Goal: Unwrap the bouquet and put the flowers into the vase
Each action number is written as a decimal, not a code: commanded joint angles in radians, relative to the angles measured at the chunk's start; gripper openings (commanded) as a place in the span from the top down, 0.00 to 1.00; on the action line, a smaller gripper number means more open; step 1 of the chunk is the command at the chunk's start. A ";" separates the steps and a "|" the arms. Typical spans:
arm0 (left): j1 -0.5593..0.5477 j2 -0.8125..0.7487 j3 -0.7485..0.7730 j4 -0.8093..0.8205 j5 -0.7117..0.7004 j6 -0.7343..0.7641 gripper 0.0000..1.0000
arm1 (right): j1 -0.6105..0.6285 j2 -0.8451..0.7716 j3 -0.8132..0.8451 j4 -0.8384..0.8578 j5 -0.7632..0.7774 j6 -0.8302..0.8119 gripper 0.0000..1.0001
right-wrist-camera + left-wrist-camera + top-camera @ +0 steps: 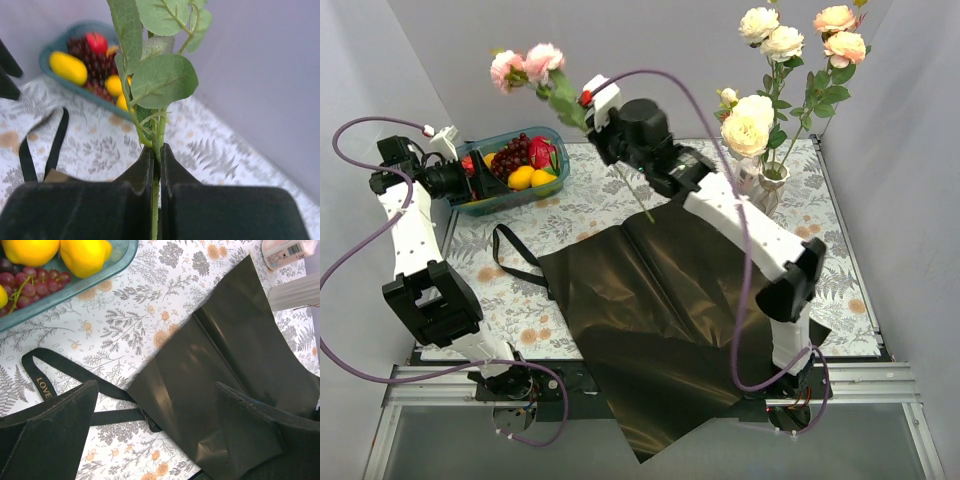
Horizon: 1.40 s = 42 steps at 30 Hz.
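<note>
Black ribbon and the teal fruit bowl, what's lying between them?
Nothing: only bare floral tablecloth separates the ribbon from the bowl, clearest in the left wrist view.

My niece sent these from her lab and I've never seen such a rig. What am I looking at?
Two robot arms, left arm and right arm, are bolted to a table. One picture looks down from above; the others come from wrist cameras. The right gripper is shut on a leafy stem of pink roses. The left gripper is open, empty. On the table: dark wrapping paper, a black ribbon, a teal fruit bowl, a white vase holding cream roses.
</note>
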 commanded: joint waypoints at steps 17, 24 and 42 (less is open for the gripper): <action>0.035 0.022 0.029 -0.120 0.152 0.066 0.02 | -0.024 -0.873 -0.671 1.050 0.156 -0.612 0.99; 0.036 0.034 0.027 -0.148 0.186 0.106 0.02 | -0.183 -0.980 -0.837 1.220 0.285 -0.576 0.99; 0.035 0.044 0.024 -0.172 0.203 0.172 0.02 | -0.282 -1.031 -0.611 0.767 0.182 -0.135 0.99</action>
